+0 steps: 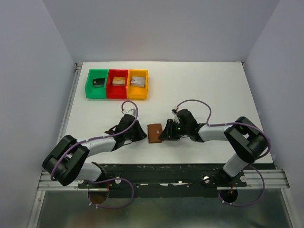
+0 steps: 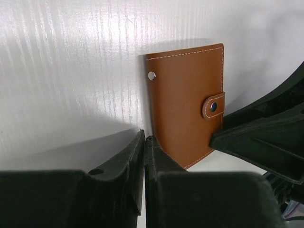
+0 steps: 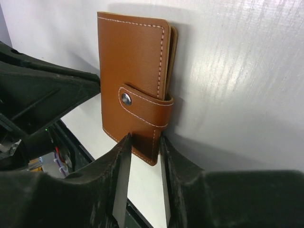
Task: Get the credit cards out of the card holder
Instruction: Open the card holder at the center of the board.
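Fingers (image 2: 128,159) of left gripper (image 2: 145,139): pressed together, nothing seen between them; tips just beside the near corner of the card holder (image 2: 185,104), on its plain, strapless side.
Fingers (image 3: 118,161) of right gripper (image 3: 144,140): apart, flanking the holder's corner just below the strap (image 3: 145,111); contact of pads with leather not discernible.
Card holder: brown leather bifold, closed, flat on the white table (image 1: 213,85) between the two grippers; strap buttoned on its snap stud (image 3: 126,99) over the open edge, on the side toward the right arm.
Credit cards: none in view; presumably inside the closed holder.
Handling: judged light and thin; soft leather, probably stiffened by its contents; likely to slide on the smooth table if pushed from one side only.
Hold points: strap tab for the right fingers, to be peeled off the stud; plain side for the left fingers, as a stop or a pin against sliding.
Edges: near edge of the table not far behind the holder, close to it in the right wrist view; little margin for dragging toward the arms.
Open room: open white surface beyond the holder and to the right; green bin (image 1: 97,84), red bin (image 1: 117,83) and orange bin (image 1: 137,84) well apart at the far left.
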Tool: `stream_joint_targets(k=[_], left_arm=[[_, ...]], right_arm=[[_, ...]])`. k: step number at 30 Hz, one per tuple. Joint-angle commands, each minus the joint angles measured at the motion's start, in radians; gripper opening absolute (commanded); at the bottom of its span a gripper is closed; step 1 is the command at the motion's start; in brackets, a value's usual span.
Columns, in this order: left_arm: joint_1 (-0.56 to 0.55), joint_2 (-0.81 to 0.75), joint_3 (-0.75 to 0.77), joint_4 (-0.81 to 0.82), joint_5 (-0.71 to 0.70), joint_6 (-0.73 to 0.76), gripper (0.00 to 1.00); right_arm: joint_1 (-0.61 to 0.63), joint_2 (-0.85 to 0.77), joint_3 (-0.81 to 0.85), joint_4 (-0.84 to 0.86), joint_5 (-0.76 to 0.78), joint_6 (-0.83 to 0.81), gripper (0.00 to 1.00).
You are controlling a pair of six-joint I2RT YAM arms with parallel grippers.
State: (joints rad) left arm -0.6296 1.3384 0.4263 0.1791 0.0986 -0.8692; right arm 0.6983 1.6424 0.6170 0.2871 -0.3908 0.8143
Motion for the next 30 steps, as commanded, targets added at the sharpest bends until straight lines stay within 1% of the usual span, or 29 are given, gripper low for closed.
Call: stream_joint_targets(k=[1, 3, 4, 7, 8, 11, 13, 15, 16, 20, 21, 23, 26, 27, 30], left_arm=[[-0.004, 0.015, -0.014, 0.051, 0.026, -0.011, 0.18], [-0.005, 0.019, -0.017, 0.057, 0.027, -0.013, 0.18], [-0.005, 0.021, -0.017, 0.059, 0.027, -0.014, 0.18], [-0.005, 0.010, -0.021, 0.054, 0.024, -0.019, 0.18], [-0.005, -0.007, -0.021, 0.043, 0.018, -0.021, 0.17], [-0.005, -0.071, -0.021, -0.002, -0.002, -0.024, 0.20], [-0.002, -0.129, -0.011, -0.062, -0.036, -0.014, 0.27], [0.002, -0.192, 0.000, -0.111, -0.059, -0.007, 0.36], [0.007, -0.226, 0.000, -0.122, -0.065, -0.007, 0.43], [0.016, -0.396, -0.056, -0.081, -0.118, -0.024, 0.66], [0.018, -0.447, -0.075, -0.061, -0.140, -0.028, 0.99], [0.022, -0.534, -0.113, -0.033, -0.177, -0.042, 0.99], [0.028, -0.643, -0.127, -0.030, -0.172, -0.036, 0.99], [0.030, -0.665, -0.129, -0.024, -0.154, -0.030, 0.99], [0.034, -0.705, -0.141, 0.078, -0.018, 0.007, 0.99]], right_arm=[[-0.002, 0.020, -0.028, 0.038, -0.023, 0.014, 0.35], [-0.002, 0.017, -0.031, 0.046, -0.026, 0.017, 0.30], [-0.002, 0.014, -0.036, 0.050, -0.028, 0.017, 0.26], [-0.002, 0.004, -0.048, 0.064, -0.034, 0.013, 0.03], [-0.002, -0.006, -0.054, 0.064, -0.033, 0.014, 0.01], [-0.002, -0.070, -0.075, 0.047, -0.023, -0.001, 0.00], [-0.002, -0.143, -0.091, 0.014, -0.005, -0.023, 0.00], [-0.002, -0.231, -0.091, -0.041, 0.006, -0.052, 0.00], [-0.002, -0.278, -0.079, -0.084, 0.009, -0.072, 0.00], [-0.002, -0.439, -0.008, -0.259, -0.002, -0.162, 0.00], [-0.002, -0.467, 0.019, -0.285, -0.008, -0.184, 0.01], [-0.002, -0.516, 0.061, -0.382, -0.025, -0.211, 0.01], [-0.002, -0.564, 0.108, -0.442, -0.075, -0.233, 0.00], [-0.002, -0.578, 0.122, -0.450, -0.101, -0.239, 0.00], [-0.002, -0.604, 0.148, -0.465, -0.170, -0.241, 0.00]])
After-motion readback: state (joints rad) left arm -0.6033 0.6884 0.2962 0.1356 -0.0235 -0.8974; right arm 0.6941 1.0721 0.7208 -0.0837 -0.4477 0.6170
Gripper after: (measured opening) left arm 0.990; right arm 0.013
